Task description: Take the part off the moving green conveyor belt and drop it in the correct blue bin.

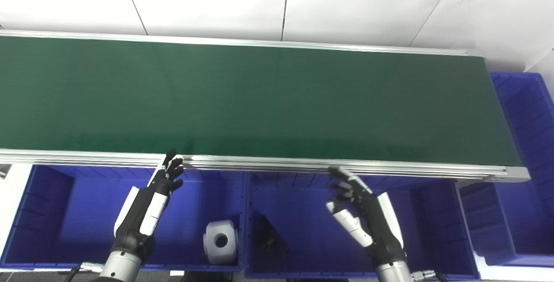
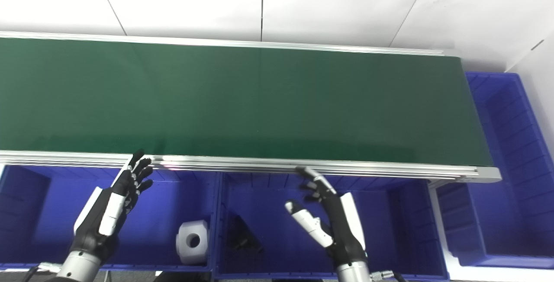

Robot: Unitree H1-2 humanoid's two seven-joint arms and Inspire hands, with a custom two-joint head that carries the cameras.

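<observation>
White part (image 1: pixel 220 241) with round hole lies in left blue bin (image 1: pixel 52 213), near its right wall, below green conveyor belt (image 1: pixel 259 100). Dark part (image 1: pixel 269 234) lies in middle blue bin (image 1: pixel 424 230), just past divider. Belt surface carries nothing visible. Left hand (image 1: pixel 149 204) spread, holding nothing, over left bin, fingertips at belt's near rail. Right hand (image 1: pixel 361 213) spread, holding nothing, over middle bin. Third blue bin (image 1: pixel 528 143) at belt's right end.

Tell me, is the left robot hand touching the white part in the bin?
Apart. The left eye view shows the left robot hand raised near the conveyor rail, with bare blue bin floor between it and the white part.
</observation>
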